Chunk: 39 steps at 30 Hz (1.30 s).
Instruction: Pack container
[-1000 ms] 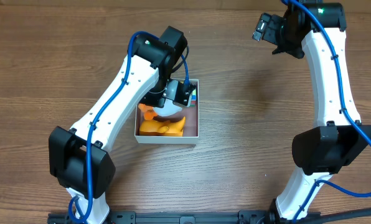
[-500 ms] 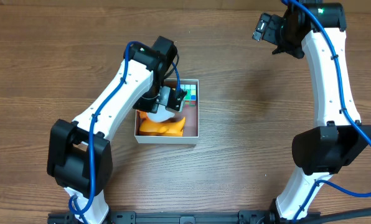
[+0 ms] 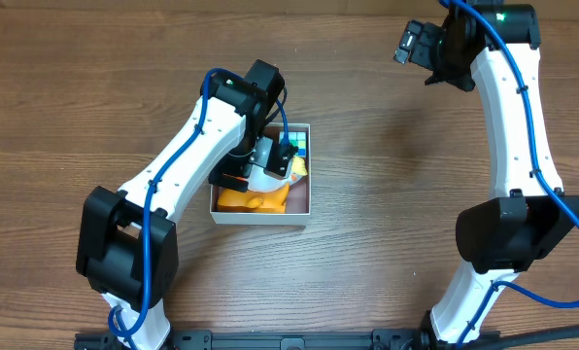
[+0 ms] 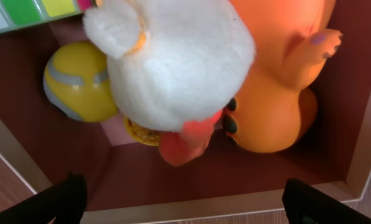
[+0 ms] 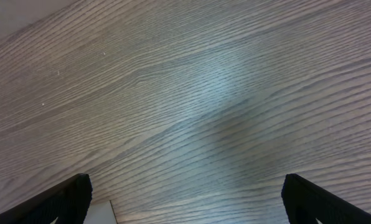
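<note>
The container (image 3: 260, 218) is a shallow white-walled box with a mauve floor (image 4: 173, 180), left of the table's middle. Inside it lie an orange toy (image 4: 279, 106), a white plush toy (image 4: 167, 56), a yellow ball (image 4: 79, 81) and a multicoloured cube (image 4: 30, 9). My left gripper (image 3: 273, 163) hangs over the box, open, with its fingertips (image 4: 61, 202) wide apart and the white plush lying free below them. My right gripper (image 3: 411, 44) is at the far right back of the table, open over bare wood, holding nothing.
The left arm (image 3: 183, 156) reaches diagonally over the box from the front left. The right arm (image 3: 513, 126) stands along the right side. A pale flat patch (image 5: 101, 214) shows at the bottom edge of the right wrist view.
My left gripper has opened and let the white plush toy go into the box. The left wrist has shifted slightly over the box. The right arm has not moved.
</note>
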### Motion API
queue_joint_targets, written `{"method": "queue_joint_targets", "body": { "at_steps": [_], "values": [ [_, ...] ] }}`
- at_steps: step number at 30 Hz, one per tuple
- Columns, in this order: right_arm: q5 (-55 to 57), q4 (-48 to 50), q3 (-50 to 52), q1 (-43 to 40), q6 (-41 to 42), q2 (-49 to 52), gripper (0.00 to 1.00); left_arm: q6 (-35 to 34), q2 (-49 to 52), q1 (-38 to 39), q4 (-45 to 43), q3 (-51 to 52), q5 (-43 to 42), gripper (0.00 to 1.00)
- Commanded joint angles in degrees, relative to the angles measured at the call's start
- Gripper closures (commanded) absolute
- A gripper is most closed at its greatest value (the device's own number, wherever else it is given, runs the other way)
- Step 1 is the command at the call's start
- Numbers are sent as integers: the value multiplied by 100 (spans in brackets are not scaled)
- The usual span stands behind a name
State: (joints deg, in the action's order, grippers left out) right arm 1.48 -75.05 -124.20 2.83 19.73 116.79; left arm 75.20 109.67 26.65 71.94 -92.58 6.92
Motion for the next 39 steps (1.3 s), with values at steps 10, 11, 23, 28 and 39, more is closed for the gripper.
{"method": "queue_joint_targets", "body": {
  "at_steps": [10,11,23,28,39],
  "values": [
    [9,20,-133,9,48,-9,0,-1137,-28,26,-925,-409,160,0],
    [9,20,-133,9,48,-9,0,-1436,-28,24,-927,-610,162,0],
    [9,20,-133,9,48,-9,0,-8797,-28,-514,52,-2350,-195,0],
    [9,20,-133,9,48,-9,0,-9114,-28,-1475,409,-2350,-1196,0],
    [9,20,-133,9,48,-9,0,-9191,-28,-3351,1228,-2347,-1882,0]
  ]
}}
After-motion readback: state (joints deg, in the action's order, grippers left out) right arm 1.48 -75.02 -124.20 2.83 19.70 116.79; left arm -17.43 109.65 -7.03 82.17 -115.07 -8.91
